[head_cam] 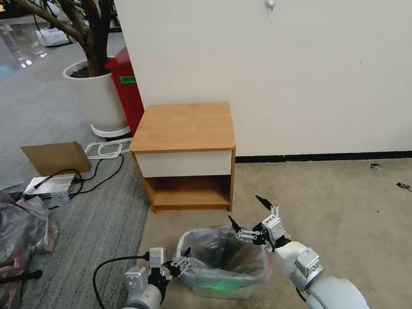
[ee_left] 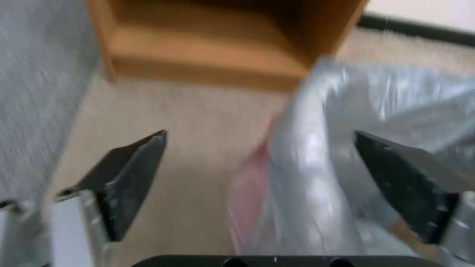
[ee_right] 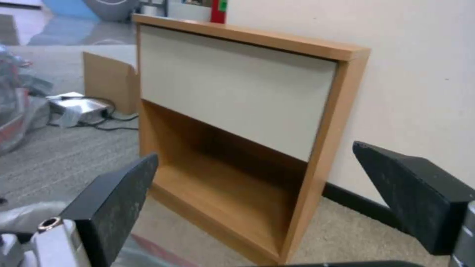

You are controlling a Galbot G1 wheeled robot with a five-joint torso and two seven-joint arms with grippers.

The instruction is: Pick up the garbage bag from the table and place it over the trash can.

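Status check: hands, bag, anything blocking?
Left hand open at bin's left rim. Right hand open above far rim. Bag lining bin. Nothing blocking.

The garbage bag (head_cam: pixel 222 257) is thin, crinkly, half-clear grey plastic with a glossy shine. The table (head_cam: pixel 184 126) has a smooth, matt orange-brown wood top and a flat white drawer front. The carpet (head_cam: pixel 351 219) looks beige and rough. Both grippers have matt black fingers (ee_right: pixel 116 207) on silver metal.
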